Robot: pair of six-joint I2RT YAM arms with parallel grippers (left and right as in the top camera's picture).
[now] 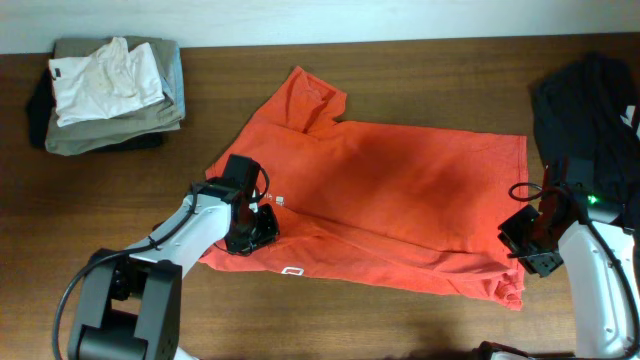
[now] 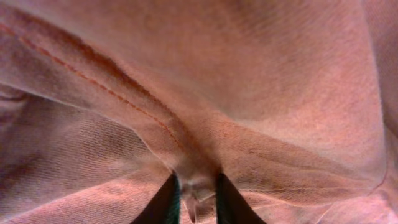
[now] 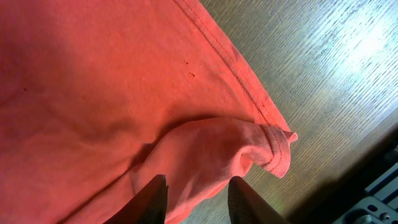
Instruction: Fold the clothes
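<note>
The red-orange T-shirt (image 1: 400,190) lies spread across the middle of the wooden table, with a small white label (image 1: 279,200) and a bit of white lettering (image 1: 293,271) near its left end. My left gripper (image 1: 252,232) sits on the shirt's left edge. In the left wrist view its fingers (image 2: 196,199) are closing on a fold of the T-shirt (image 2: 217,81). My right gripper (image 1: 522,238) is at the shirt's right edge. In the right wrist view its fingers (image 3: 198,199) are open and hover well above a raised fold of the T-shirt (image 3: 93,81) by the hem corner.
A stack of folded khaki-grey garments (image 1: 120,120) with a white top (image 1: 105,80) on it stands at the back left. A heap of dark clothing (image 1: 590,110) lies at the right edge, close behind my right arm. Bare wood (image 3: 323,74) shows beside the hem.
</note>
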